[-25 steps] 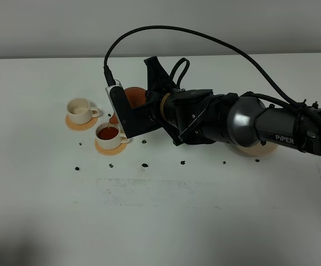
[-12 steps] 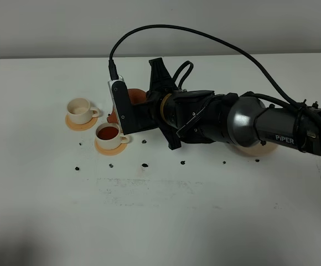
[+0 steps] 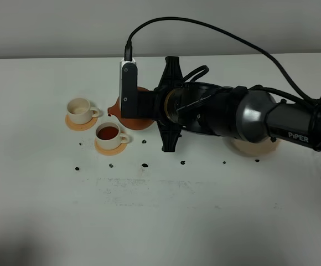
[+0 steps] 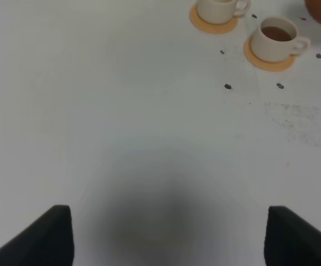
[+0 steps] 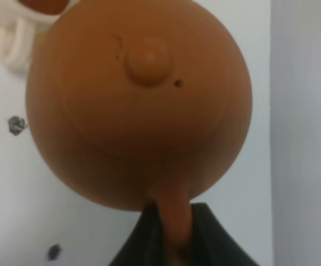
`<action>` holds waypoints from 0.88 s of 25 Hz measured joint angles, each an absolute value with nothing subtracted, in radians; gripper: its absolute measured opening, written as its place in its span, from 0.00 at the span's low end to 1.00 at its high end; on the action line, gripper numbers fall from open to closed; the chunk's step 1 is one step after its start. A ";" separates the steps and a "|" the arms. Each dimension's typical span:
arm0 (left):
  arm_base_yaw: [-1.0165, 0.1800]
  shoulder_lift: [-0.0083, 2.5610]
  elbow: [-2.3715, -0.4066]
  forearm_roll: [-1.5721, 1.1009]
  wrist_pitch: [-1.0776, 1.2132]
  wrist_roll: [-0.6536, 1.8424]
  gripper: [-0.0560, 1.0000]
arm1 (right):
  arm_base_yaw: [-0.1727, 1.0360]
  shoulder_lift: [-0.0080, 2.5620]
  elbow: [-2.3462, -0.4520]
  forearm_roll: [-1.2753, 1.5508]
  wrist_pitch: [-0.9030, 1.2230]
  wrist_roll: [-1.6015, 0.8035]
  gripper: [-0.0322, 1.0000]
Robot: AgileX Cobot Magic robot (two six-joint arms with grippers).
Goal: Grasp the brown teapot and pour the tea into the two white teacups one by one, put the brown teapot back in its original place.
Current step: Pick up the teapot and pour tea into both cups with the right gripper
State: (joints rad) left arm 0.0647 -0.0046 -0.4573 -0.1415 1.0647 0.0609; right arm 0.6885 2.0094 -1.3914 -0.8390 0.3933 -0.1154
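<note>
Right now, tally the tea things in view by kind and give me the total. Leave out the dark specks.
brown teapot: 1
white teacups: 2
orange coasters: 2
cream saucer: 1
Total: 6

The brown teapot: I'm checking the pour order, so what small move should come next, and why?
Probably shift the brown teapot until its spout is over the far teacup, then tilt. The near teacup holds dark tea, the far one looks empty, and the right gripper is shut on the teapot's handle.
</note>
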 joint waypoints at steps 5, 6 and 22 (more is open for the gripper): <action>0.065 -0.005 -0.457 -0.142 1.065 0.061 0.69 | 0.689 1.951 -1.391 -0.560 0.515 -0.122 0.11; 0.065 -0.005 -0.457 -0.142 1.065 0.061 0.69 | 0.689 1.945 -1.391 -0.504 0.543 -0.122 0.11; 0.065 -0.005 -0.457 -0.142 1.065 0.061 0.69 | 0.669 1.936 -1.228 -0.122 0.452 -0.065 0.11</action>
